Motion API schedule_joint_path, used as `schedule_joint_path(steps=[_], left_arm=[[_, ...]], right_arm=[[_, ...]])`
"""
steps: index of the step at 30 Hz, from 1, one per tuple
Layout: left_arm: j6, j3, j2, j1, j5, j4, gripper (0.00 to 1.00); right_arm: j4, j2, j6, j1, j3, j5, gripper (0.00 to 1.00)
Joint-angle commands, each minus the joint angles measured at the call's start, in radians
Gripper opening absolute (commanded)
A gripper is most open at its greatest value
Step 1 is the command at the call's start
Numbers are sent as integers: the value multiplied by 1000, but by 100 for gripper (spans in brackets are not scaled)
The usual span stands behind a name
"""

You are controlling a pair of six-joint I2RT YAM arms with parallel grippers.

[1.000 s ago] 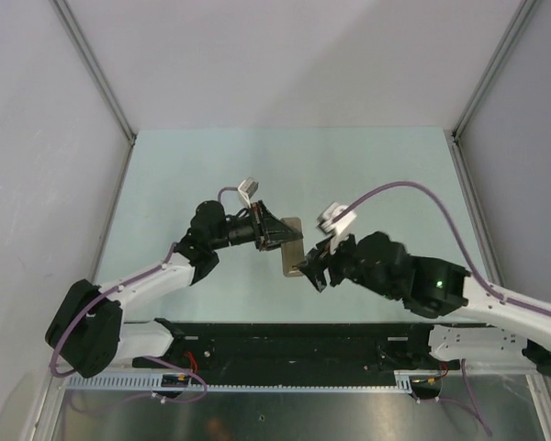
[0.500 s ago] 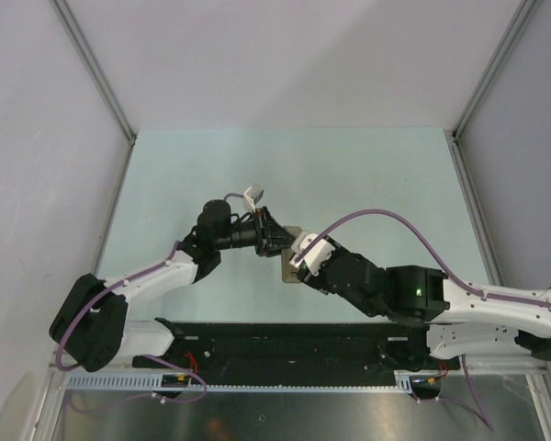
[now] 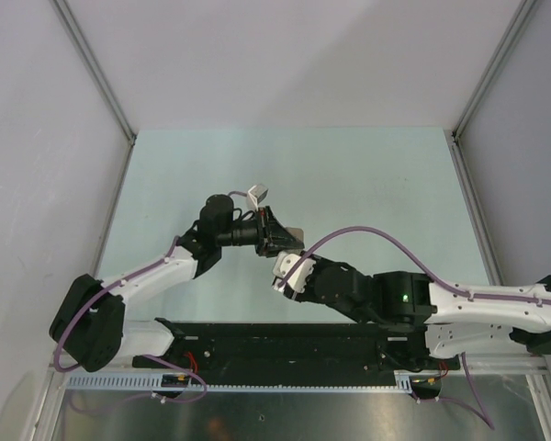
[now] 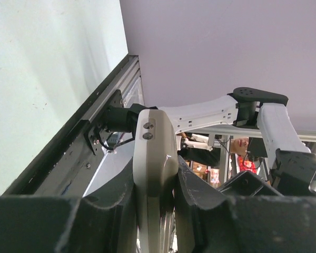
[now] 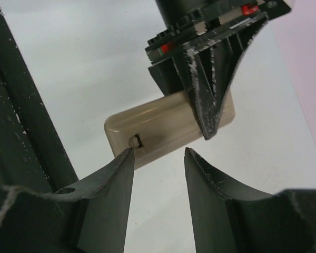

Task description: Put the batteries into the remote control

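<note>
My left gripper (image 3: 279,237) is shut on the remote control (image 3: 295,233), a pale beige handset held off the green table. In the left wrist view the remote (image 4: 154,153) stands edge-on, clamped between both jaws of the left gripper (image 4: 155,182). In the right wrist view the remote (image 5: 158,129) shows its plain back with a small notch at the near end. The left gripper's dark fingers (image 5: 210,79) pinch its far end. My right gripper (image 5: 158,153) is open and empty just above the remote's near end. Its left fingertip (image 5: 127,154) is at the notch. It lies on the near side of the remote in the top view (image 3: 292,263). No batteries are in view.
The black mounting rail (image 3: 285,335) runs along the table's near edge under both arms. Aluminium frame posts (image 3: 110,101) and grey walls close in the table (image 3: 349,175) on the left, right and back. The right arm's white links (image 4: 210,110) show behind the remote.
My right arm has swung left and nearer, bringing its open gripper from the remote's right to just over its near end. The left gripper has kept hold of the remote, shifting slightly.
</note>
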Motion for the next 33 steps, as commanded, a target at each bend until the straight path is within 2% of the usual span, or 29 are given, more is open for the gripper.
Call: schedule_joint_path(steps=[1,9,33], left_arm=[[30,51,-20,-6,32,-20,0],[32,54,-35,-8,29,-31,0],[36,59,-69,-16,34,-37,0]], right_arm=[[60,37,-54,22,43,-15,47],[85,71,-94,24,43,4,44],[19,91,-101,31,29,36,40]])
